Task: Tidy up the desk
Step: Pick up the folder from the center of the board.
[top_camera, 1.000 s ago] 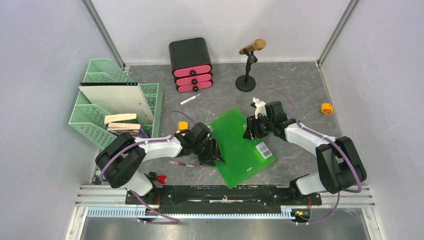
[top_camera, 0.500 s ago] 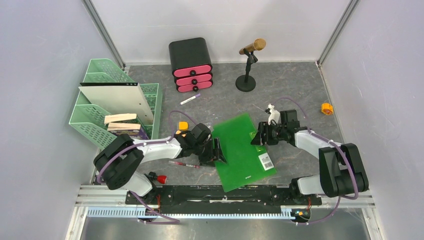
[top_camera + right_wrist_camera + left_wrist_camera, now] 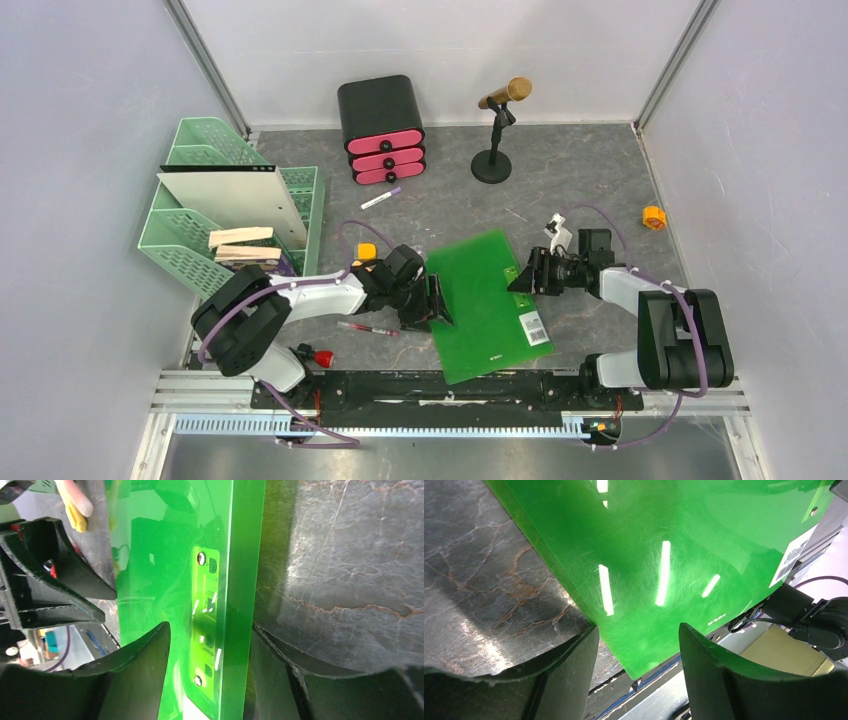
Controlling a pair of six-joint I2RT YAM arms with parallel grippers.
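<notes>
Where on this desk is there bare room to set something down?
The widest bare patch of desk lies at the far right, between the microphone stand and the orange roll. A smaller one sits between the white marker and the green folder. The near left is crowded: the left gripper, red pen, mint-green tray.

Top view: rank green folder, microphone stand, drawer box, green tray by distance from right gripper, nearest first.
1. Green folder, just left of the right gripper.
2. Microphone stand, behind it.
3. Drawer box, back left.
4. Green tray, far left.
</notes>
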